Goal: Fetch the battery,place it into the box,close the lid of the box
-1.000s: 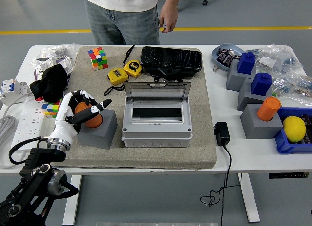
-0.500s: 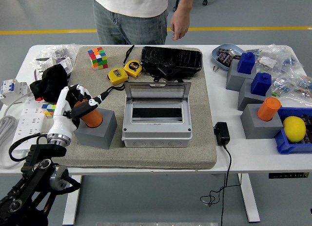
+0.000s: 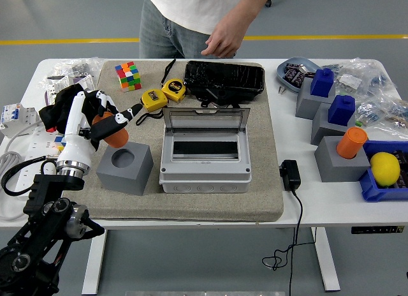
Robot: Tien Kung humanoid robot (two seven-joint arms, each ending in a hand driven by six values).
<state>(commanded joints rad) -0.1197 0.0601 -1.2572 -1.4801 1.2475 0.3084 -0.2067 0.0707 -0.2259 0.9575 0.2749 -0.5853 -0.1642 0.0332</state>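
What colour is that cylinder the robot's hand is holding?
Orange; the battery in the left hand shows best in the head view.

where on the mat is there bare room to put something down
Bare mat lies along the near edge, in front of the gray block and the open box, and in a strip right of the box. The far side is crowded: cube, tape measures, black case.

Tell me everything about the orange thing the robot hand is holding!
The orange cylinder battery is short and round, plastic-looking, with a smooth matte side. The robot's white-and-black left hand grips its upper part, so its top is hidden. It hangs tilted in the air above the grey square holder block, clear of the block's empty round socket. Only the fingers touch it.
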